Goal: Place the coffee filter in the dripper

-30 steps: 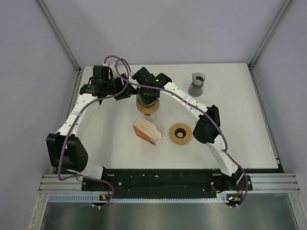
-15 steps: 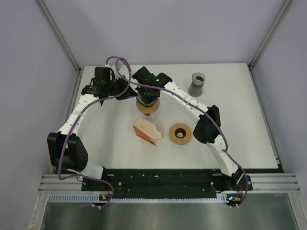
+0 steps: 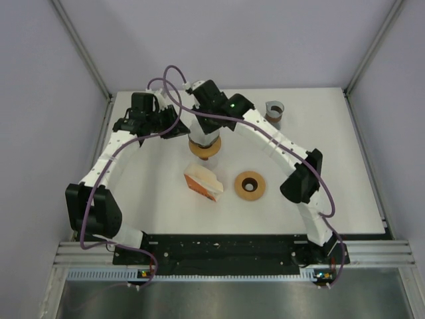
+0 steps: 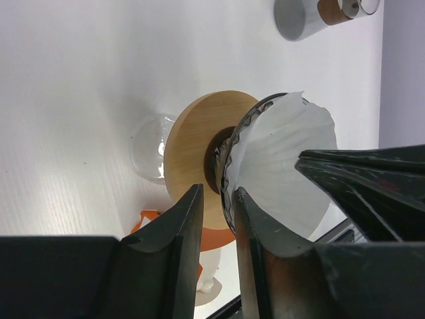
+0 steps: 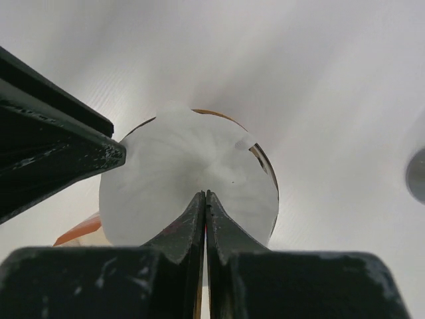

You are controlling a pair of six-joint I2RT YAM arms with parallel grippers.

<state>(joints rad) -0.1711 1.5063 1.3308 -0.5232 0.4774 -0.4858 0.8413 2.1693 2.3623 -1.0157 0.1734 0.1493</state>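
dripper (image 3: 204, 150) mostly under r arm (image 3: 272, 138), cup (image 4: 295, 16) cropped

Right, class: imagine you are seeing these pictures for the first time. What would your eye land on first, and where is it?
The white coffee filter, sitting open in the dripper at the rear middle of the table. The right gripper is shut, its tip over the paper, while the left gripper is partly open at the dripper's rim. Nearer, a wooden ring lies beside an orange-and-white packet.
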